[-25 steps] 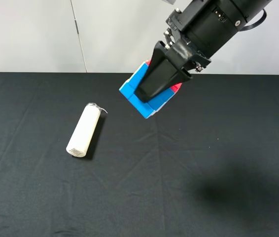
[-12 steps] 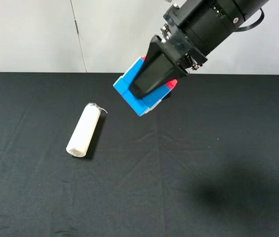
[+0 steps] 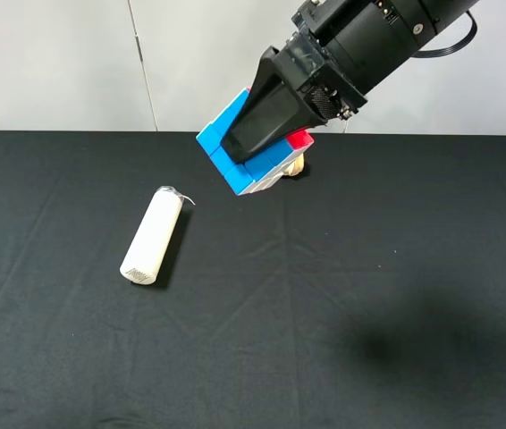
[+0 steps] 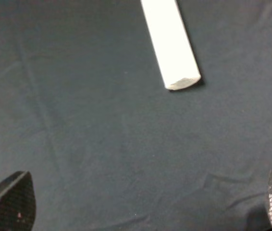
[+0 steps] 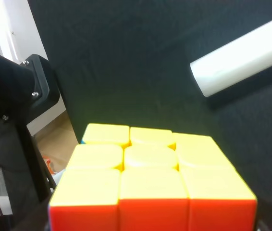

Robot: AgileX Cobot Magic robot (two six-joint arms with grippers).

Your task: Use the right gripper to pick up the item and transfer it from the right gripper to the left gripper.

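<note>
Clearly clamped on the puzzle cube (image 3: 219, 134) with the right pincer (image 3: 251, 147), well above the bench (image 3: 369, 313) and over its far half, near the middle of the high view. Slanting down and leftward from the upper right corner on a thick, glossy black arm (image 3: 387, 31), with a thin black cable (image 3: 454, 40) looping behind. Pressed flat across one cube face with a broad, wedge-shaped black finger (image 3: 266, 121); probably matched by a second one underneath, though hidden from that angle. Tipped onto a corner, showing smooth blue plastic squares, a sliver of red and a pale lower edge. From the right wrist, glossy yellow tiles on top and orange on the near face (image 5: 150, 178), three by three, softly rounded at the edges. Just beside the cube's lower edge, something small and tan (image 3: 296, 167), too hidden to name.

Spread wide at the left pincer (image 4: 143, 207), gripping nothing, facing down over bare cloth. Only the two fingertips (image 4: 11, 202) in view: rounded, black, with a fine woven pattern.

Lying flat on the bench, left of the cube and well apart from it: white cylinder (image 3: 153, 237), long, slim, smooth and matte, with a small wire-like bit at its far end. Black fabric over the bench, matte, creased in shallow folds. Behind, a plain pale wall (image 3: 56, 63) with a thin vertical seam.
</note>
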